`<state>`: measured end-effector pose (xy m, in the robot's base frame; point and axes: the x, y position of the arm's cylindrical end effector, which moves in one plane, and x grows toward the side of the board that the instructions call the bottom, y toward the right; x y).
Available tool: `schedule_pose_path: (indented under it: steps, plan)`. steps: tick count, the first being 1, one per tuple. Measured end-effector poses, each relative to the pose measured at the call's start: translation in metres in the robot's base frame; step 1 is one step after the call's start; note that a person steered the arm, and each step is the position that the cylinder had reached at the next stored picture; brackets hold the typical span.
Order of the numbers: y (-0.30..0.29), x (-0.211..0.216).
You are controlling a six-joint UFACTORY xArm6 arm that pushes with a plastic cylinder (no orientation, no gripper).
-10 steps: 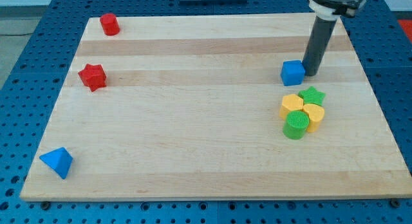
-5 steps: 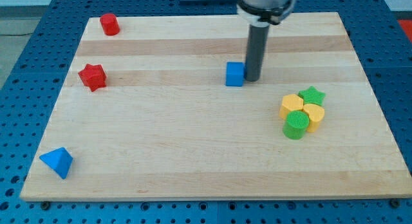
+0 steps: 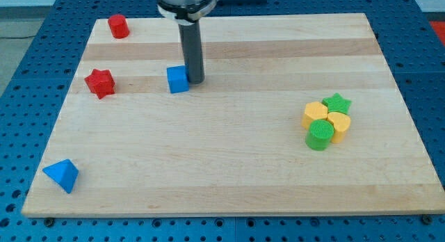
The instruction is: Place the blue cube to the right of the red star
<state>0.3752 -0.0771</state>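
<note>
From the view's left: I see the red star (image 3: 99, 83) near the board's left edge, then the blue cube (image 3: 178, 79) near it on its right. My tip (image 3: 195, 81) presses against the cube's right side; the rod grips nothing.

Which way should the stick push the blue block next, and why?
Probably a little further toward the view's left. My tip sits against the right side of the blue cube, and a gap of bare wood still separates the cube from the red star.
</note>
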Motion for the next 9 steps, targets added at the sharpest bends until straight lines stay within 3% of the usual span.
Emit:
schedule_pose_path:
  steps: [2,9]
  plan:
    - [-0.050,0.019]
    - [-0.097,0.022]
